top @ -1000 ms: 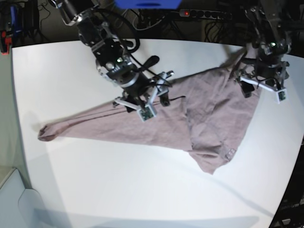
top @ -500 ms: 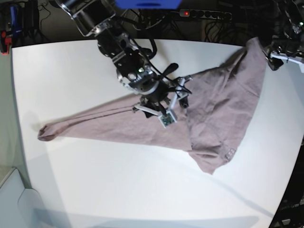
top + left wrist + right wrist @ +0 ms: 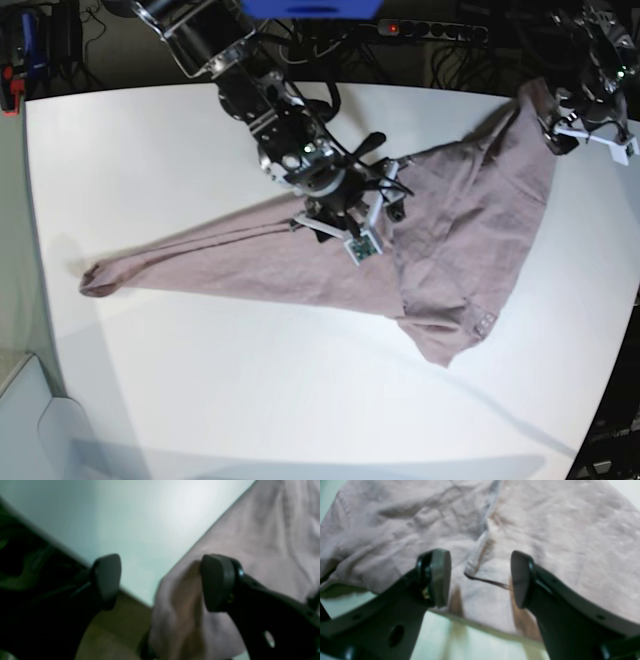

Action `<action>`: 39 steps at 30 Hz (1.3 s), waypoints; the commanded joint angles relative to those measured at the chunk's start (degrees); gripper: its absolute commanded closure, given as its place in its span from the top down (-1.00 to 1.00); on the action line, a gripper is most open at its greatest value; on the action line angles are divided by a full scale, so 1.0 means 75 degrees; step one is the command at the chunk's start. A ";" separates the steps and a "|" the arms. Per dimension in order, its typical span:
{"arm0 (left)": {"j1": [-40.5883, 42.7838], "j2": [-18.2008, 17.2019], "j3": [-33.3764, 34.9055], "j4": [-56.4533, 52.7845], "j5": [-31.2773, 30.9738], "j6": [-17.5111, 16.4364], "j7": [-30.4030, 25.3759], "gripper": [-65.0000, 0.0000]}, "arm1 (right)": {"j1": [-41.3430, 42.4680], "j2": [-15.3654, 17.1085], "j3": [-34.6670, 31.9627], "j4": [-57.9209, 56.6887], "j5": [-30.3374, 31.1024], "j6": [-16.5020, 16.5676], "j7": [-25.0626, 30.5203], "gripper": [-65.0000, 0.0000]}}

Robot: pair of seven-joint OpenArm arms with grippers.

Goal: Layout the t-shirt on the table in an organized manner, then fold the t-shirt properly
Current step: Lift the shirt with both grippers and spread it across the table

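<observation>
Both my hands are spread open and grip nothing right now. My right hand hangs low over the middle of the t-shirt, its two pads standing apart on either side of a raised seam or hem ridge, with the dark, shadowed edge of a cloth layer running between them. I judge I am placed there to pinch that ridge, since it marks an edge I could pull to spread the cloth. My left hand sits at the far corner of the t-shirt near the table edge; one pad is over bare white surface, the other rests at a bunched tip of fabric, which seems to touch it, though the blur keeps me from being sure.

The t-shirt lies on the table as a long, skewed wedge: a narrow twisted tail reaches toward one side, a wider crumpled body toward the other, so laying out is unfinished and folding has not begun.

My right arm reaches in from the back edge, angled steeply down with the wrist tipped toward the cloth. My left arm is at the opposite back corner, wrist turned down over the fabric's high tip.
</observation>
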 commanded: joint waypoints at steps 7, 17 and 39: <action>-0.0210 -0.0125 0.0464 -0.0688 -0.0080 -0.0492 0.0093 0.49 | 0.0213 -0.0100 -0.0005 0.0124 -0.0007 0.0013 0.0185 0.17; -0.0222 -0.0125 0.1554 -0.0876 -0.0068 -0.0492 0.0081 -0.54 | 0.0319 -0.0405 -0.0005 -0.0392 -0.0007 0.0013 0.0185 0.17; -0.0175 -0.0149 0.1508 -0.0876 -0.0068 -0.0492 0.0081 -1.00 | 0.0846 -0.0393 0.0065 -0.1892 -0.0007 -0.0022 0.1170 -1.00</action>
